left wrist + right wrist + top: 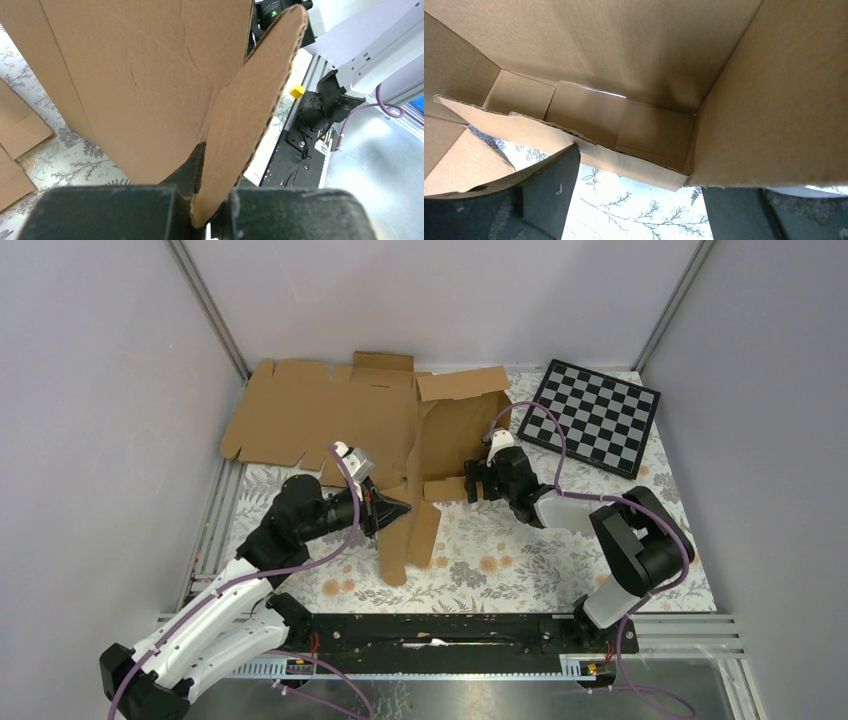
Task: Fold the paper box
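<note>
One plain brown paper box (458,435) near a checkerboard (596,417)

Soft, even light falls from above in a bright room, the box (440,430) throws only weak shadows on the table (520,560), the metal plate (385,170) shines pale, and the close fingers (549,185) look blurred in the wrist views.

A rounded flap (250,115) of the paper box (140,75) is shown pinched between the closed black fingers (100,215) of the left gripper (200,220), with its corrugated edge rising from them beside a broad brown panel. A floral cloth (65,155) is seen beneath the panel. Further right, a black rail (295,165), a yellow part (297,91), a purple cable (370,106) and a white arm link (380,45) are visible at the table's near edge.
</note>
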Tool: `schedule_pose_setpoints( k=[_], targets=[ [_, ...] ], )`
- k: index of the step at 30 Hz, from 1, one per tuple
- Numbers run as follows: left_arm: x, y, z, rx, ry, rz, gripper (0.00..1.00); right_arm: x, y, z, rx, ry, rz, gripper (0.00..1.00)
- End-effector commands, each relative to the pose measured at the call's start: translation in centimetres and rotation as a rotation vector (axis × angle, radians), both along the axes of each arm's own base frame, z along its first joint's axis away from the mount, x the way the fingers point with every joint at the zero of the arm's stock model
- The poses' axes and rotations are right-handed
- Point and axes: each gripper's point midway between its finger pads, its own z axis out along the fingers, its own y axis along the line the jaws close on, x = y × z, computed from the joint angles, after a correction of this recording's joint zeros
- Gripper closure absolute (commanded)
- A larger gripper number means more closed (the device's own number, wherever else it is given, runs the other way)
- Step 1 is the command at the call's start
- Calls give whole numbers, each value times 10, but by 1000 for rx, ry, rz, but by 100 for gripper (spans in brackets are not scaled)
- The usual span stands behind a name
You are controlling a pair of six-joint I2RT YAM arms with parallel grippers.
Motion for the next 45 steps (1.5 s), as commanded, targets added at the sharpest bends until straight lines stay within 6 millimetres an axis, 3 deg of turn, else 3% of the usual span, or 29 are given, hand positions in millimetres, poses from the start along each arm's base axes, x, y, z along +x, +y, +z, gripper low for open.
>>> schedule_pose_setpoints(
  k=[1,6,11,26,34,38,43,45],
  targets=[
    [-8,-6,1,17,31,-58,100,27,10,24,18,-104,0,10],
    [-5,-9,1,21,37,-65,100,31,10,22,26,-93,-29,16],
    [-3,-12,0,17,48,-71,100,37,7,7,6,-46,-83,26],
    [6,-18,-3,19,82,-55,100,45,-4,-42,-96,97,-194,29],
    [12,-18,-5,16,92,-24,100,44,-9,-42,-120,99,-206,17],
    [13,-21,-7,5,105,-29,100,51,-4,-40,-99,99,-226,1],
    [13,-20,-9,7,114,-21,100,61,7,-32,-48,88,-228,0],
    [14,-20,-7,-5,109,-17,100,62,0,-36,-105,79,-265,0]
  ],
)
